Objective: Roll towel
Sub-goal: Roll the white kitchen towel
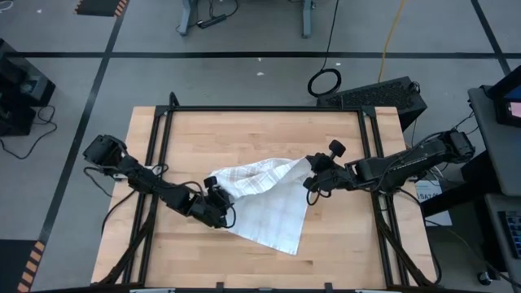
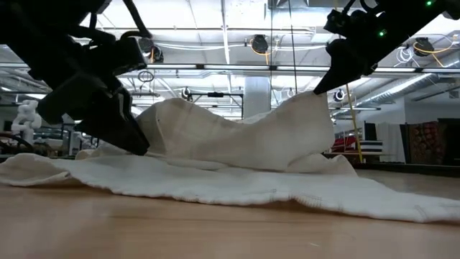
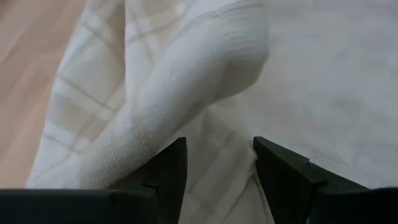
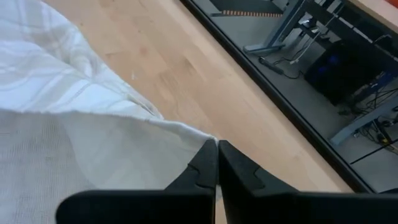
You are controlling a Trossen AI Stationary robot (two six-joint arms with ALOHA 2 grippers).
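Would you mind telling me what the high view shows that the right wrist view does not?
Only the high view shows the left pincer at the towel's bunched left end, and the whole towel with one corner spread toward the table's near edge. Only the right wrist view shows the right pincer shut on the towel's edge, seen close up. Both show the towel, the wooden table and the right pincer.

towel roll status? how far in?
Early. Done: one end of the towel is lifted and folded over on the table. In hand: the right claw is shut on the towel's edge, holding it up; the left claw is open over the bunched fold. Left: no tight roll yet; most of the towel lies flat.
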